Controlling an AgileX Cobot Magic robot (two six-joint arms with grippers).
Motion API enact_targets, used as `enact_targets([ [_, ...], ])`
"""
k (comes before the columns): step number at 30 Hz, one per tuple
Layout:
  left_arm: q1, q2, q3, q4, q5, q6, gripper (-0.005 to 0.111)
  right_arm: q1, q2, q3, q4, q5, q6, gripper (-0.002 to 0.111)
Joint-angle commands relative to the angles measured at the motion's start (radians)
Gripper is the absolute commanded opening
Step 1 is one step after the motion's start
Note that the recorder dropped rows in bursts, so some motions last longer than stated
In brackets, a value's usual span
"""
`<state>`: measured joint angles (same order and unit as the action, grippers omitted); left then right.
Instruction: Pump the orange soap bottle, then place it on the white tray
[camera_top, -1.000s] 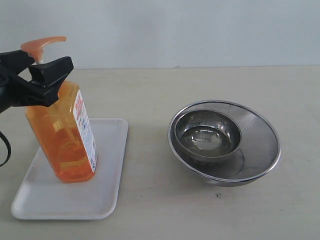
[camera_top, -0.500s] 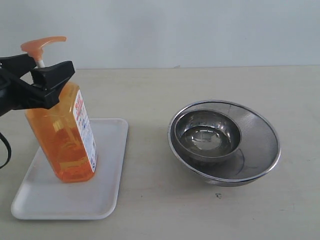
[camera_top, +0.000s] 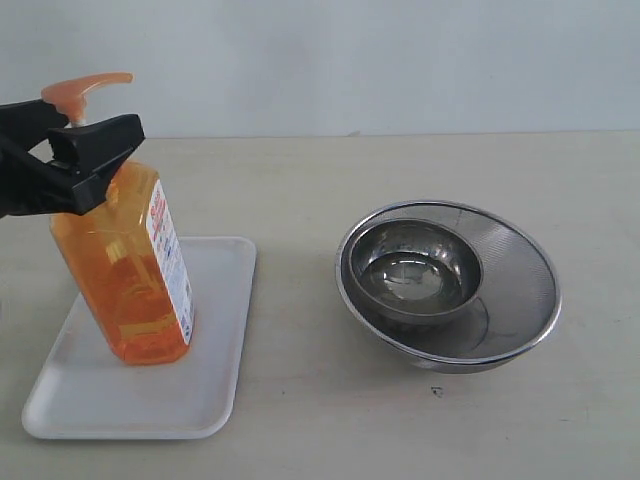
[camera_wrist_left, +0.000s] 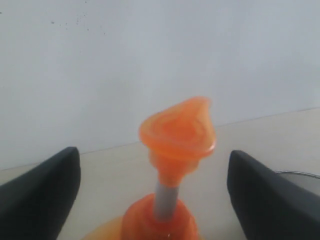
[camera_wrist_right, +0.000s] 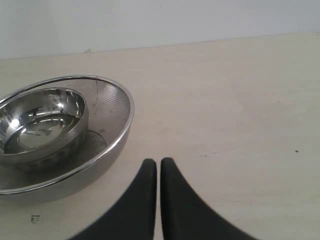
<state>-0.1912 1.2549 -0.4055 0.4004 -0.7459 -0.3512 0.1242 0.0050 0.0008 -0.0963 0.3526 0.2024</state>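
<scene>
Exterior view: bottle (camera_top: 125, 290) within end effector (camera_top: 100, 122)

- The right gripper (camera_wrist_right: 158, 162) is seen over the bare table (camera_wrist_right: 225, 100), its two dark jaws brought together tip against tip.
- A steel bowl (camera_wrist_right: 42, 120) is nested inside a wider mesh strainer (camera_wrist_right: 111, 102), touching its inner wall.
- The strainer is set on the table, near the gripper and well in from the table's far edge.
- A pale wall (camera_wrist_right: 150, 20) is met at that far edge.
- A small dark mark (camera_wrist_right: 35, 218) is seen on the table beside the strainer.
</scene>
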Motion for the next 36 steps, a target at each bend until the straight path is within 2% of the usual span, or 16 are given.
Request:
enact_targets([
  [1, 0.001, -0.096, -0.002, 0.027, 0.175, -0.053, 0.075, -0.004, -0.005, -0.001, -0.005, -0.012, 0.000, 0.000],
  [4, 0.001, -0.151, 0.024, 0.038, 0.204, -0.101, 0.075, -0.004, -0.005, -0.001, -0.005, -0.012, 0.000, 0.000],
  [9, -0.005, -0.211, 0.072, 0.165, 0.172, -0.204, 0.075, -0.004, -0.005, -0.001, -0.005, -0.012, 0.000, 0.000],
  [15, -0.005, -0.241, 0.117, 0.170, 0.170, -0.244, 0.075, -0.004, -0.005, -0.001, -0.005, -0.012, 0.000, 0.000],
  [17, -0.005, -0.243, 0.134, 0.218, 0.164, -0.288, 0.075, -0.004, -0.005, -0.001, -0.005, -0.012, 0.000, 0.000],
  [22, -0.005, -0.243, 0.199, 0.410, 0.019, -0.477, 0.075, -0.004, -0.005, -0.001, -0.005, -0.012, 0.000, 0.000],
  [25, -0.005, -0.243, 0.239, 0.508, -0.056, -0.535, 0.074, -0.004, -0.005, -0.001, -0.005, -0.012, 0.000, 0.000],
  [28, -0.005, -0.243, 0.280, 0.549, -0.073, -0.550, 0.062, -0.004, -0.005, -0.001, -0.005, -0.012, 0.000, 0.000],
  [31, -0.005, -0.243, 0.324, 0.549, -0.102, -0.566, 0.042, -0.004, -0.005, -0.001, -0.005, -0.012, 0.000, 0.000],
  [35, -0.005, -0.243, 0.395, 0.549, -0.186, -0.564, 0.009, -0.004, -0.005, -0.001, -0.005, -0.010, 0.000, 0.000],
  [36, -0.005, -0.243, 0.405, 0.549, -0.208, -0.561, 0.005, -0.004, -0.005, -0.001, -0.005, -0.005, 0.000, 0.000],
])
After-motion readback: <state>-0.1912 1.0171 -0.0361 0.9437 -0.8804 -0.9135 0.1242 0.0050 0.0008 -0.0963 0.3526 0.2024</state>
